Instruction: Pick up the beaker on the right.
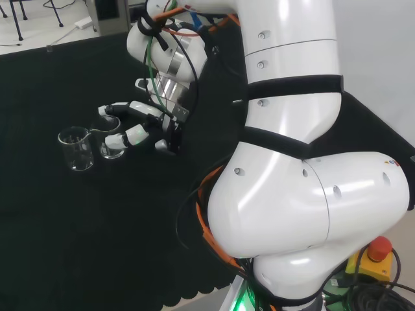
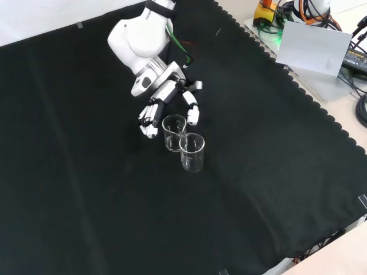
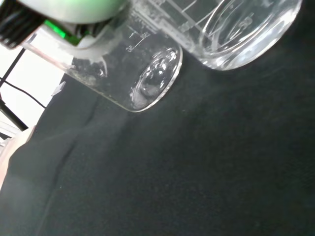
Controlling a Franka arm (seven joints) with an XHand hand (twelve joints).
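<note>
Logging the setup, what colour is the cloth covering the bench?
Black, plainest in the front view: the cloth.

A robotics lab bench.

Black scalloped cloth (image 2: pixel 86 189) covers the bench where the white robot arm (image 1: pixel 292 162) stands; two clear graduated glass beakers (image 2: pixel 191 152) (lab ware), a red emergency-stop button (image 1: pixel 379 248) and loose cables (image 2: pixel 358 63) sit around it.

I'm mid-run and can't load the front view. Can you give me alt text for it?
The hand reaches down from the view's top, its fingers curved round the farther of two clear glass beakers, the nearer-hand beaker. The second beaker stands upright right beside it, closer to the camera, both on the black cloth.
</note>
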